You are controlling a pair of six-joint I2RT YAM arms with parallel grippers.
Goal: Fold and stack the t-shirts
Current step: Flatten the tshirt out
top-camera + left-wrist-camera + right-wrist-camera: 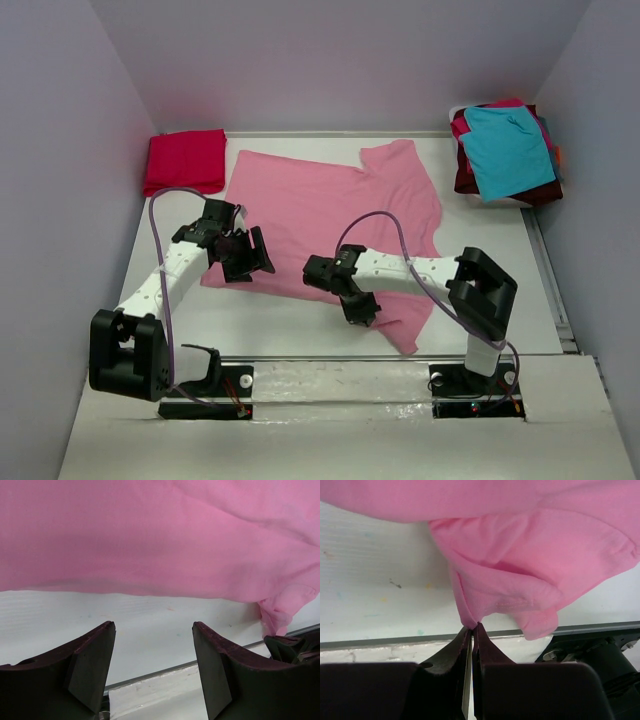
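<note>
Evidently readying a fold, the right gripper (472, 629) pinched tight the near hem of the pink t-shirt (320, 205), while the left gripper (154, 630) hung wide open and empty nearby.

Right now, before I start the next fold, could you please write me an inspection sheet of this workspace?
Surface: white table, bare along the near edge.
Job's things: pink t-shirt spread out in the middle; red t-shirt folded, far left; stacked t-shirts far right, teal on top.
Clutter: nothing seen.
Grippers: left gripper open, empty, near the pink hem; right gripper shut on the pink t-shirt's near edge.
Cables: purple cables loop along both arms.
Surroundings: plain walls on three sides.
</note>
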